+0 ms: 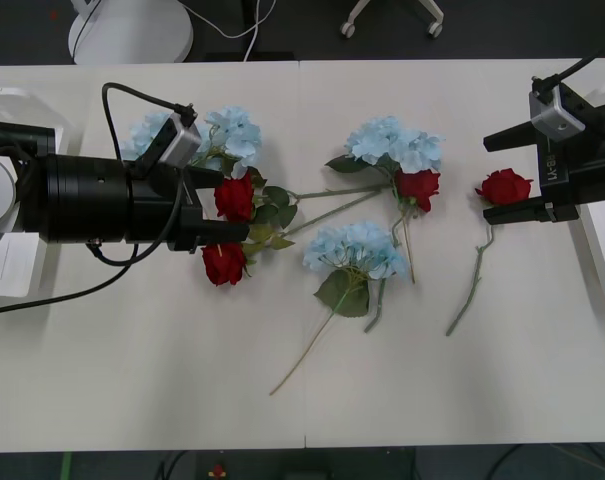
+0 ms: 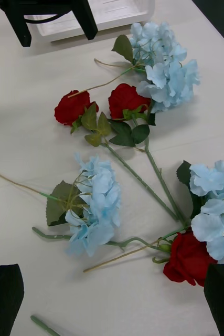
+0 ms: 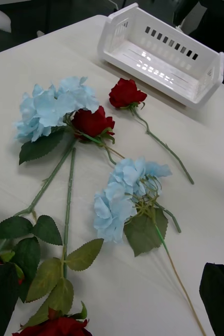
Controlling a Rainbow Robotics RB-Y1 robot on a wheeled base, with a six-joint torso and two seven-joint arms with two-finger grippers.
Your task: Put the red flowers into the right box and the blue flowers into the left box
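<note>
Open and empty, the right gripper (image 1: 500, 175) brackets the lone rose (image 1: 504, 186), its stem running toward 7 o'clock.

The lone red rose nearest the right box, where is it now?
Front view: that rose lies on the table's right side, right beside the right gripper.

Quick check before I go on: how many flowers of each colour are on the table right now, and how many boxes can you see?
Red flowers: 4
Blue flowers: 3 clusters
White boxes: 2, the left box and the right box, both without flowers
Total: 7 flowers and 2 boxes
</note>
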